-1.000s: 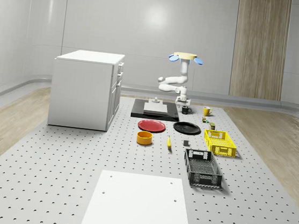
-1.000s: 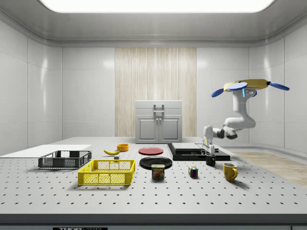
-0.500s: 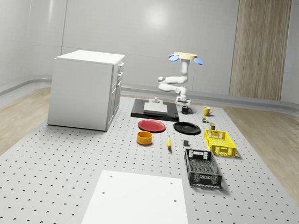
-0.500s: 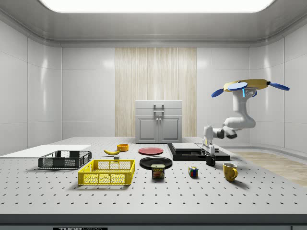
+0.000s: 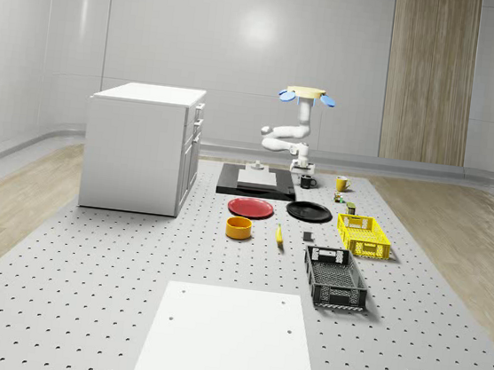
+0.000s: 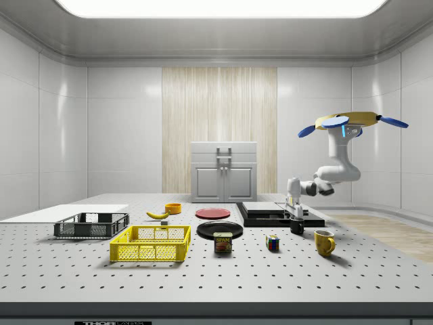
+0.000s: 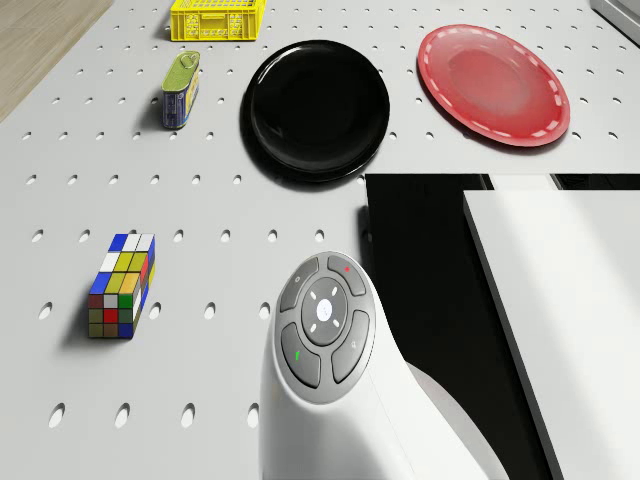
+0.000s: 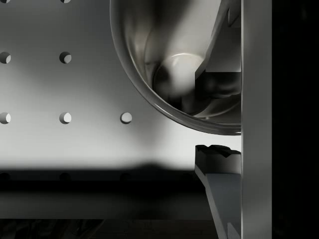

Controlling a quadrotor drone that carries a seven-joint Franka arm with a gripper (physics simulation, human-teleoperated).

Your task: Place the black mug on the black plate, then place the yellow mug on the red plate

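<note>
Wrist view: end effector [image 8: 219,112] fingers straddle black mug [image 8: 169,64] rim; drone [image 6: 352,120] hovering.

Gripper [image 6: 296,215] down at glossy black mug [image 6: 297,227], one finger [image 8: 219,55] inside cup, other outside rim. Raised black platform with pale grey slab [image 5: 252,180] stands hard against mug, 9 o'clock side in whole-scene view: no room there. Bare perforated table [image 7: 210,260] between mug and round black plate [image 7: 315,108]: open lane. Multicoloured puzzle cube [image 7: 121,285] and blue-yellow tin can [image 7: 181,91] flank lane, apart from it. Round red plate [image 7: 494,83] sits beside black plate, gap between. Yellow mug [image 6: 324,242] stands well apart, free all round.
</note>
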